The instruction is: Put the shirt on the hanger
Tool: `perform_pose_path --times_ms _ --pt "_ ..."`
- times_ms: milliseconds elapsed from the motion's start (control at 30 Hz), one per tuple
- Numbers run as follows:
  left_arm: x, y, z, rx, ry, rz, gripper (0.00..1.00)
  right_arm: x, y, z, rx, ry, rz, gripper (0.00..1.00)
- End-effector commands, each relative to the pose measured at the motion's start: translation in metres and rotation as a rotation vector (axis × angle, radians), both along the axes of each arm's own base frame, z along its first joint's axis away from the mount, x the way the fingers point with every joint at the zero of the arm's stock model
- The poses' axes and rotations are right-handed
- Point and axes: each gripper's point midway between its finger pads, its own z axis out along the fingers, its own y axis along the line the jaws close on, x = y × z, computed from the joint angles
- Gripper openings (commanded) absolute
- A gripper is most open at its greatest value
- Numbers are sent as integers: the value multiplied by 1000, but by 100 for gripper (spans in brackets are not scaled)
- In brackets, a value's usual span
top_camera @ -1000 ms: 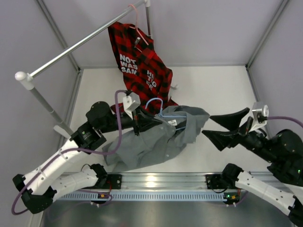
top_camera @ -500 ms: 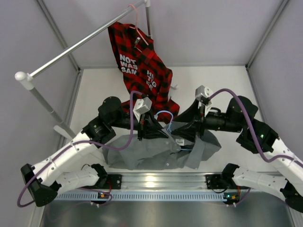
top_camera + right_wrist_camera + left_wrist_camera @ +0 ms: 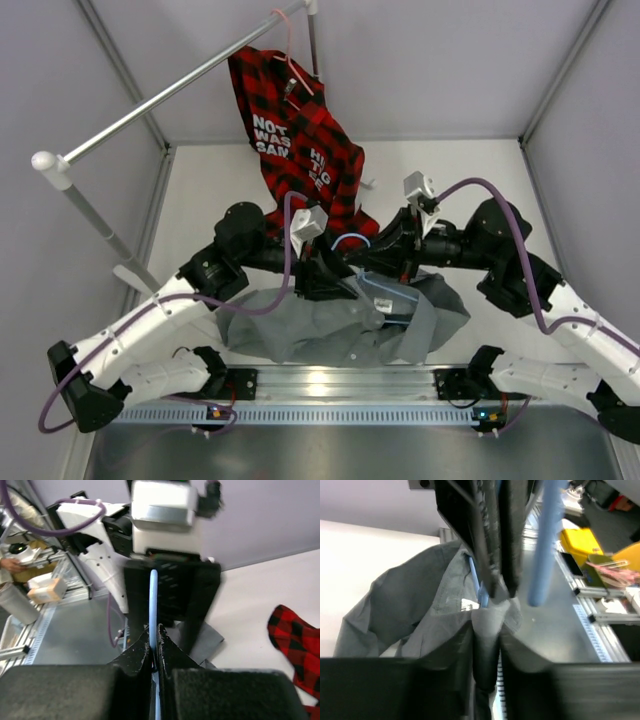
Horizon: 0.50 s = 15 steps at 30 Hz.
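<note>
Step in hand, as I read it: feeding the hanger (image 3: 153,592) into the shirt (image 3: 300,335). L hand (image 3: 322,277) is opening around a fold of grey fabric, prob. by the collar. R hand (image 3: 154,632) is clamped on the thin blue wire, fingers tight either side.

Shirt lies bunched along the near edge of the surface (image 3: 450,190), about mid, w/ its top lifted to the hands. Hanger sits just above it between both hands, hook toward the far edge.

Next move, I reckon: R pushes one hanger arm into the neck opening while L holds the cloth taut and open. Needs slow, level travel, else the wire snags.

Both arms reach inward from the near corners, elbows out, wrists facing each other almost nose to nose.
</note>
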Motion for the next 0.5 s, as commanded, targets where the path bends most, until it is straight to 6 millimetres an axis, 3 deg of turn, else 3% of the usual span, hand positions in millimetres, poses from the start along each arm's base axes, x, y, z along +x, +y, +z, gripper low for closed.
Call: perform_pose_path --times_ms 0,33,100,133,167,233,267,300,367,433,467 --pt "11 16 58 -119 -179 164 87 11 -12 20 63 -53 -121 0" --pt "29 20 62 -113 -184 288 98 15 -17 21 61 -58 -157 0" --pt "39 37 77 -128 -238 413 98 25 -33 28 63 -70 -269 0" --pt "59 49 77 -111 -241 560 98 29 -44 37 77 -91 -326 0" --pt "58 67 89 -151 -260 639 98 31 -48 34 57 -86 -350 0" --pt "70 90 81 -156 -250 780 98 31 -61 44 65 -112 -396 0" --pt "78 120 88 -199 -235 939 98 35 -68 42 51 -106 -439 0" --pt "88 130 69 -175 -207 1021 98 37 -73 45 57 -106 -465 0" --pt "90 160 62 -220 -147 1154 98 42 -88 52 77 -105 -539 0" --pt "86 157 37 -201 -84 1132 98 43 -99 61 109 -100 -590 0" --pt "81 153 34 -214 -70 1098 98 49 -105 63 116 -93 -633 0"
